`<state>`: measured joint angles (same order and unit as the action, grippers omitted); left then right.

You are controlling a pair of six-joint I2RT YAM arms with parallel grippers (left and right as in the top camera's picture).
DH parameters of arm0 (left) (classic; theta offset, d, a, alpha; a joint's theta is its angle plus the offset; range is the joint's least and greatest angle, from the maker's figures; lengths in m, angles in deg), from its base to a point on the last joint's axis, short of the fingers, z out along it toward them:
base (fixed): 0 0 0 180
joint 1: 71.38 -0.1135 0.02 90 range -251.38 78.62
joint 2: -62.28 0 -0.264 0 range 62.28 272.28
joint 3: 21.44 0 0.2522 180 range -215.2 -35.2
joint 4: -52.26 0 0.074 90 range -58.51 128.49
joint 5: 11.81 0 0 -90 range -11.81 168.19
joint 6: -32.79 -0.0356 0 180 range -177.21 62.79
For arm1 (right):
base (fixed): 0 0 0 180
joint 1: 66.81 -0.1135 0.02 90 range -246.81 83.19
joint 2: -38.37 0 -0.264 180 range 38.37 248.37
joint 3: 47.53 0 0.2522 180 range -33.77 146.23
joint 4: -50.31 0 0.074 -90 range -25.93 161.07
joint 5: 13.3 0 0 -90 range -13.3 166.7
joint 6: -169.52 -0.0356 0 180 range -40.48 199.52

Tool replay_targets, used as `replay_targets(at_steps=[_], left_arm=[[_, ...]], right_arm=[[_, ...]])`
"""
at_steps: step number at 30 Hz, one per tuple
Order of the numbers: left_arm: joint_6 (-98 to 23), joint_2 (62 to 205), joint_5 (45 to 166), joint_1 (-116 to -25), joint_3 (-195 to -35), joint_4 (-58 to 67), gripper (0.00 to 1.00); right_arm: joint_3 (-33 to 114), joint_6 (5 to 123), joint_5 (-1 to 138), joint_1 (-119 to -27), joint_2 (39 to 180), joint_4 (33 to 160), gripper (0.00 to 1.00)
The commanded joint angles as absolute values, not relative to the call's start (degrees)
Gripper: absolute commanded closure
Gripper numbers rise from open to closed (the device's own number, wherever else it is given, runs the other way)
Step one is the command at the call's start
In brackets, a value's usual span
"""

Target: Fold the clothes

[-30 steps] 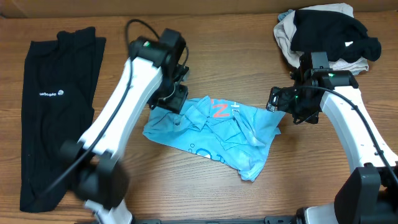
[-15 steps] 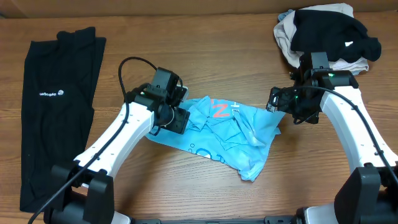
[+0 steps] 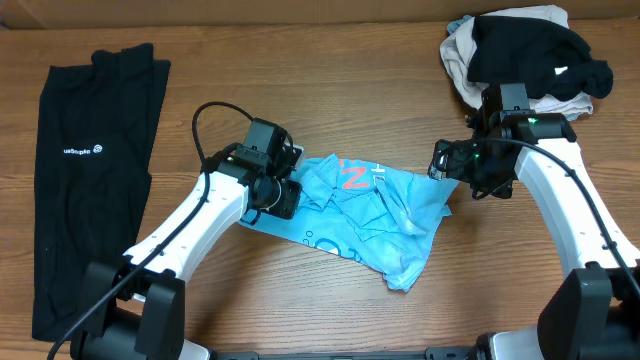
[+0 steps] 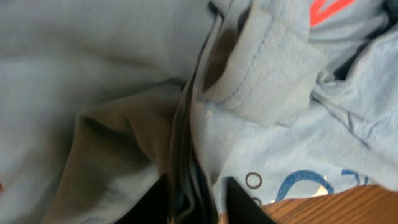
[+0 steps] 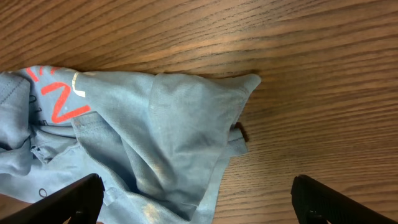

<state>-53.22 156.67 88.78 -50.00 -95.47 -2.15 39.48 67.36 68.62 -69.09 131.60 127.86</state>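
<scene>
From overhead, the light blue T-shirt is lying crumpled mid-table, and the left gripper is pressing into its left edge. The right gripper is hovering at the shirt's right corner. The long black garment is lying flat at the far left, and a heap of clothes is sitting at the far right corner.

The left wrist view is showing what the arm hides from above: dark fingers are pinching a fold of the blue cloth (only a sliver of wood is showing).

The right wrist view is showing its fingers spread wide, holding nothing, above the shirt's corner and its orange-red lettering.
</scene>
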Motion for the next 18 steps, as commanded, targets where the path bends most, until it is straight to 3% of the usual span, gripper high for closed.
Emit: replay_targets(at_steps=[1,8,18], left_arm=[[-53.3,156.7,90.5,-49.6,-95.0,-1.5,0.96],[-54.5,156.6,92.2,-46.4,-97.2,-2.8,0.96],[-55.5,156.7,87.5,-32.1,-99.4,-9.1,0.96]], right_arm=[[40.6,67.6,69.1,-69.0,131.3,127.6,0.0],[40.6,67.6,69.1,-69.0,131.3,127.6,0.0],[40.6,67.5,69.1,-69.0,131.3,127.5,0.0]])
